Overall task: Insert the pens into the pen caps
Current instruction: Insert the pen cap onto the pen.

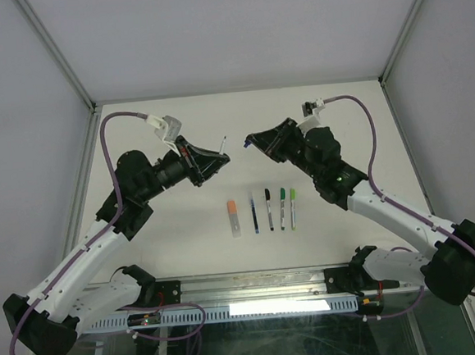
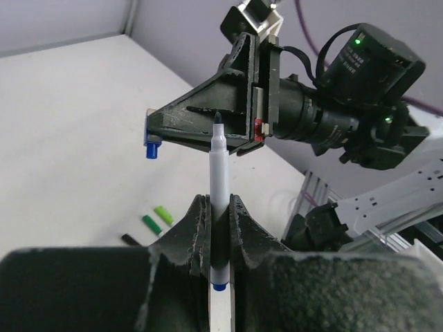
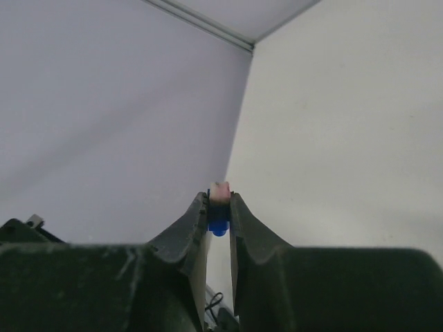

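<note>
Pen (image 2: 219, 169), white-barrelled with its dark tip bare, stood upright in the air above the table (image 1: 175, 223), clamped between the closed fingers of the left gripper (image 2: 220, 214). Facing it, close but not touching, the right gripper (image 1: 249, 141) pinched a small blue cap (image 3: 219, 221), also off the surface. The table was white and matte, walled at the back and both sides by pale grey panels (image 1: 234, 30) set between metal posts (image 1: 55, 52). Between the two arms, five pens (image 1: 268, 210) lay side by side in a row, none touching: a thick clear one (image 1: 234, 216) with an orange end on the left, then slim ones with blue, black, dark green and light green ends.
</note>
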You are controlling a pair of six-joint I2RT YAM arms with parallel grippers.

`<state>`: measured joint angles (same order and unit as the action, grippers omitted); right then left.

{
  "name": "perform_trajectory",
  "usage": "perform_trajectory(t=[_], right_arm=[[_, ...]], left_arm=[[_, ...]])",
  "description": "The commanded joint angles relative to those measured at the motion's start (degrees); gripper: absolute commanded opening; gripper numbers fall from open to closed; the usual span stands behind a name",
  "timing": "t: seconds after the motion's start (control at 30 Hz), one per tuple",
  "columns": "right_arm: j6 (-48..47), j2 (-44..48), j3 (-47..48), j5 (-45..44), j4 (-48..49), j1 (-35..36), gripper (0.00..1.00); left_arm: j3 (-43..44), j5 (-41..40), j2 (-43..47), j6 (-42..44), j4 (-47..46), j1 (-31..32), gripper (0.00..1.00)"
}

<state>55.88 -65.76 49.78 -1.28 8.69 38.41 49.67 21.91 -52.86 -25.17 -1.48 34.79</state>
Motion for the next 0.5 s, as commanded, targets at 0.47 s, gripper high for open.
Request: perform_trajectory(t=[0.47], right_arm=[[4.33, 3.86, 0.60, 7.83, 23.61, 1.27, 0.00]], left_arm=[[2.90, 10.43, -3.23, -4.62, -10.30, -0.33, 0.00]])
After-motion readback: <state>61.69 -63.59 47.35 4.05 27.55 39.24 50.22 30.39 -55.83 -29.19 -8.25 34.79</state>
